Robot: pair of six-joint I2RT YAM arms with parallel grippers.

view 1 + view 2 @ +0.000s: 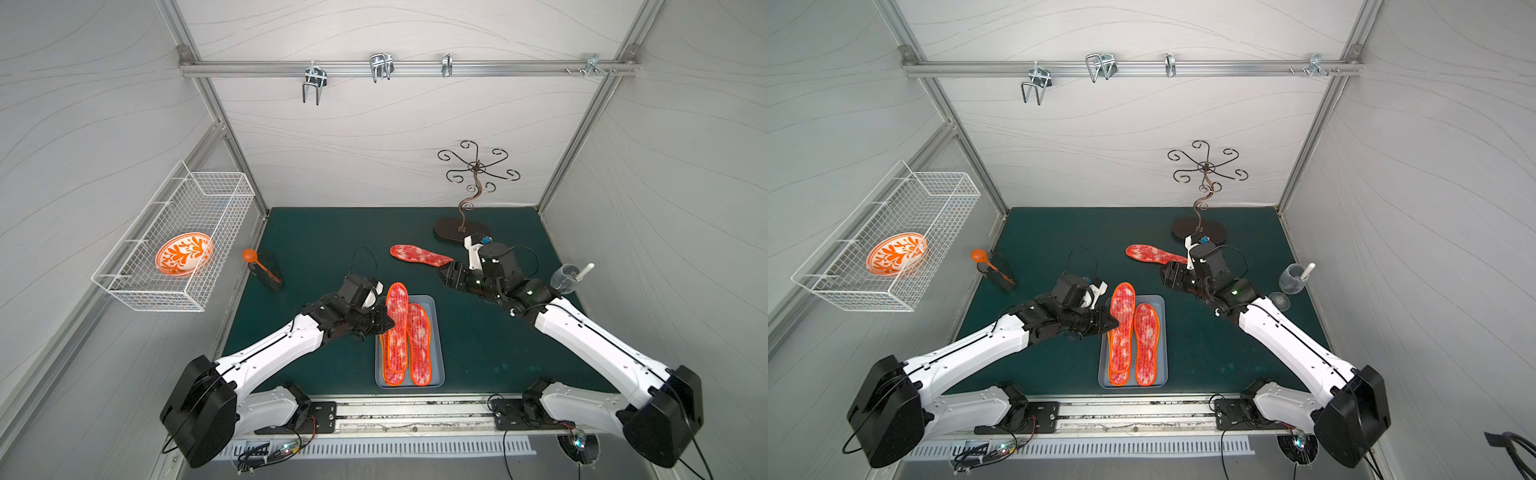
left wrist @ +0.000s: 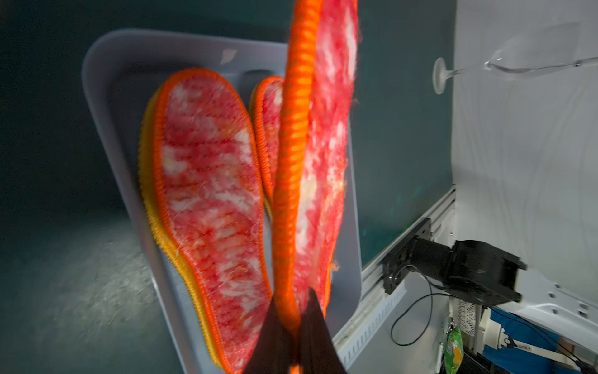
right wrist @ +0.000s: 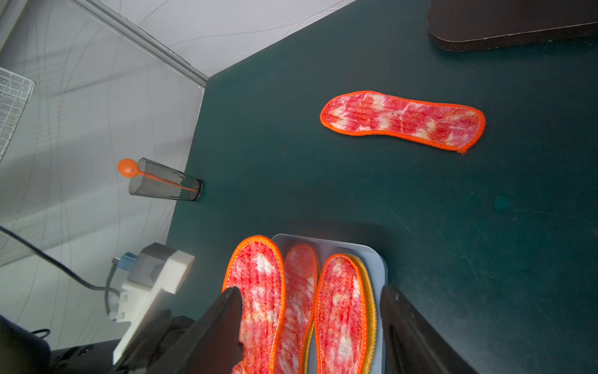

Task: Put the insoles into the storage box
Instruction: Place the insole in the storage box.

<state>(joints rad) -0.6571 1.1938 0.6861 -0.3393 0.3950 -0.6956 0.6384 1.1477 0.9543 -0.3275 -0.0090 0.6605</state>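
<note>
The storage box [image 1: 438, 365] sits on the green mat [image 1: 324, 249] at the middle of its near edge, long side running from near to far. Inside it two mottled red-and-white insoles lie side by side, one on the right [image 1: 419, 345] and one on the left [image 1: 392, 376], each resting on a yellow-orange insole [image 2: 147, 181] of which only the rim peeks out. The left gripper [image 1: 388, 322] is pressed together on the orange stitched edge of a third mottled insole [image 1: 398, 307], holding it above the left pile with one end reaching past the box's far rim (the left wrist view shows it nearly edge-on between the dark fingertips [image 2: 315, 311]). A fourth mottled insole [image 1: 419, 254] lies flat toward the mat's far edge, just in front of the metal stand's base [image 1: 457, 230]. The right gripper [image 1: 448, 274] hovers near that insole's right end, its fingers [image 3: 223, 323] spread wide and holding nothing.
</note>
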